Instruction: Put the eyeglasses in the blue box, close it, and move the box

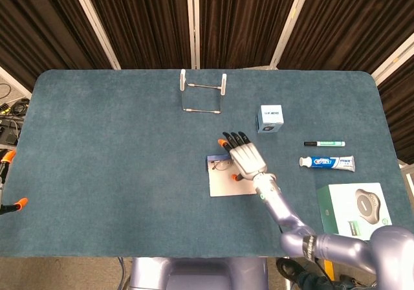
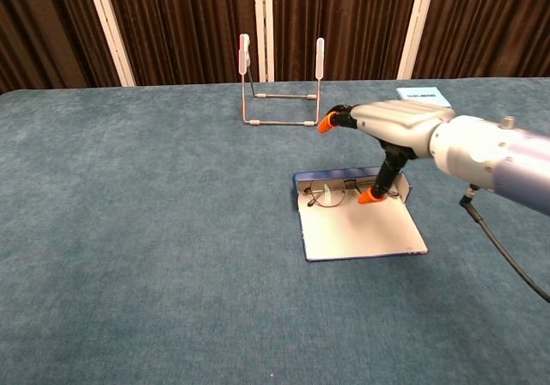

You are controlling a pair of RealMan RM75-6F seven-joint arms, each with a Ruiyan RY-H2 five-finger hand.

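Observation:
The blue box (image 2: 361,230) lies open, its white-lined lid flat toward me and its shallow blue tray behind. The thin-rimmed eyeglasses (image 2: 326,192) lie in that tray along the back wall. My right hand (image 2: 391,127) hovers over the tray's right half with its fingers stretched out flat. Its orange-tipped thumb points down and is clear of the eyeglasses. In the head view the right hand (image 1: 244,157) covers part of the box (image 1: 226,183), and the eyeglasses (image 1: 221,165) show just left of it. Only two orange fingertips of my left hand (image 1: 9,180) show, apart, at the far left edge.
A wire stand (image 1: 204,96) with white posts stands behind the box. A small white-and-blue carton (image 1: 270,118), a marker (image 1: 325,144), a toothpaste tube (image 1: 326,163) and a green-and-white package (image 1: 354,209) lie to the right.

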